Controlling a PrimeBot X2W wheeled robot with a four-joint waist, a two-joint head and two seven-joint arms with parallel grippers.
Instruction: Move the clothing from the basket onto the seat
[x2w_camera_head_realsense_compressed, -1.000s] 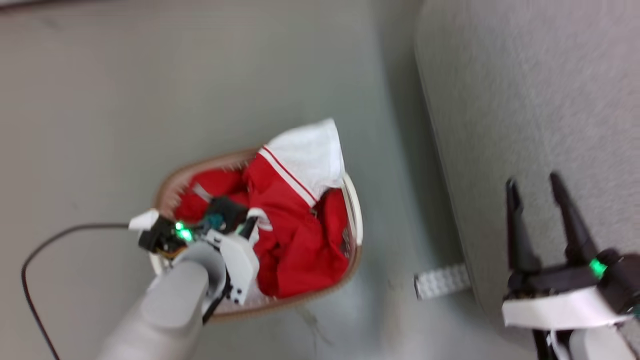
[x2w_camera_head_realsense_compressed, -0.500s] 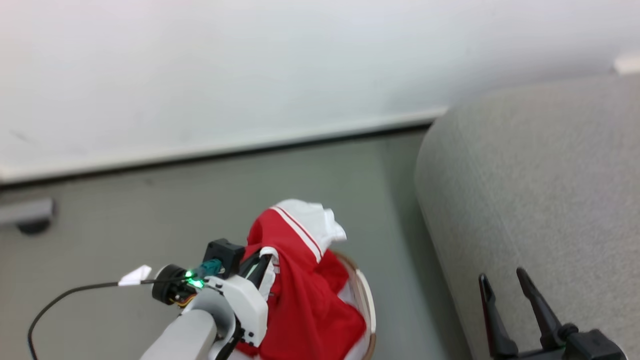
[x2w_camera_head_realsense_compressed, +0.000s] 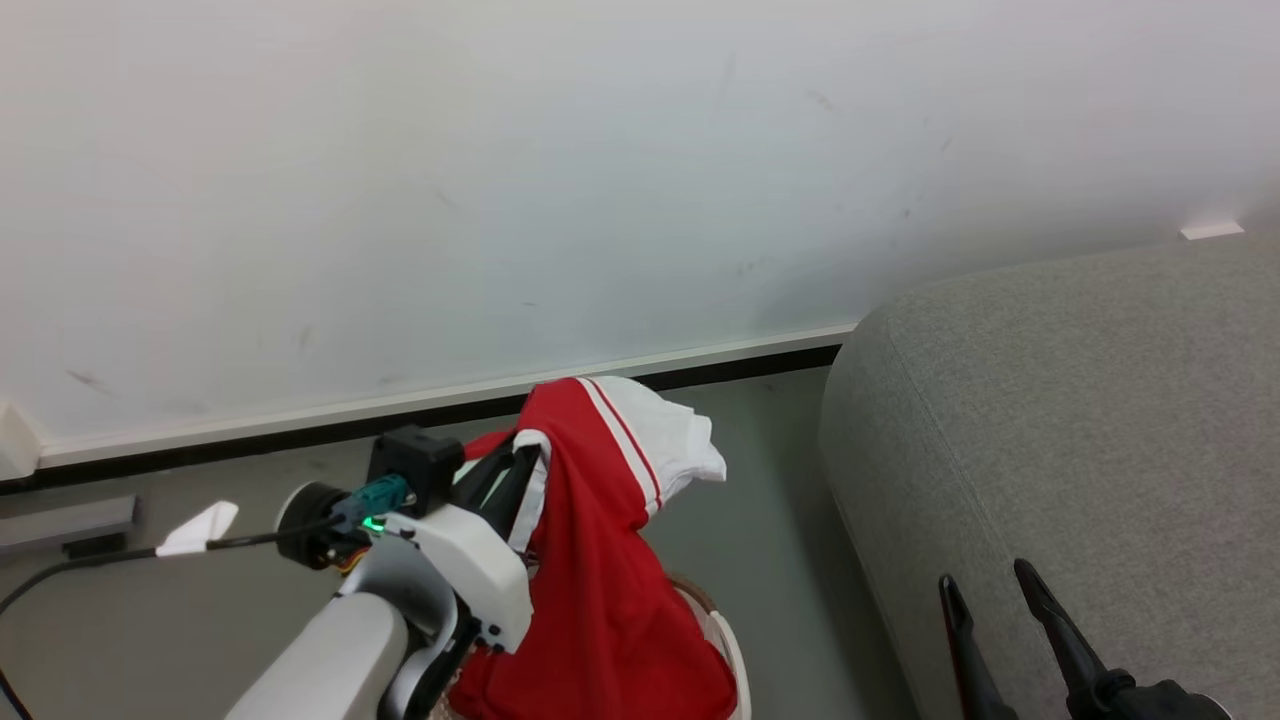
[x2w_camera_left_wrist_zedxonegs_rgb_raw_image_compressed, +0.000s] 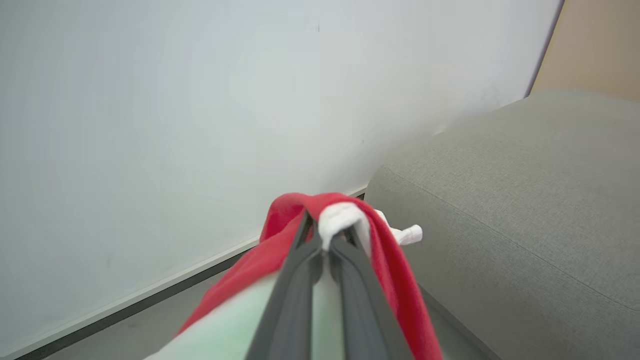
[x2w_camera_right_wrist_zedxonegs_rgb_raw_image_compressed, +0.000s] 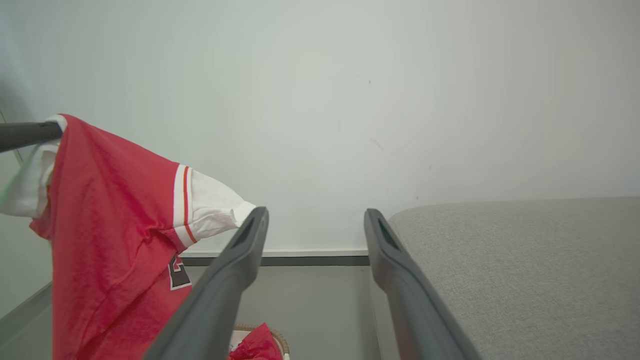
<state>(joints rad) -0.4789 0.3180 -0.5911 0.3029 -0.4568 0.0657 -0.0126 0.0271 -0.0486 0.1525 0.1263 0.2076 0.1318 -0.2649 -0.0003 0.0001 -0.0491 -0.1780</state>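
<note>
- Left claw is clenched on the red clothing, which hangs over the basket.
- Right claw is released, at 4 o'clock, over the seat.

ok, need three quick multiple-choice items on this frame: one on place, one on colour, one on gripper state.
1. Seen from the head, the seat lies on which side of the lifted clothing?
A. the robot's left
B. the robot's right
C. directly under it

2. The sleeve sticking out from the clothing is mostly:
A. blue
B. black
C. white

3. The right gripper is:
A. open, holding nothing
B. shut on the clothing
C. shut on the seat's edge

Key:
1 B: the grey seat sits at the right of the head view, and the clothing hangs to its left.
2 C: the sleeve end is white beyond thin red stripes.
3 A: the wall shows through the wide gap between its tips; it is the left gripper that pinches the clothing.
</note>
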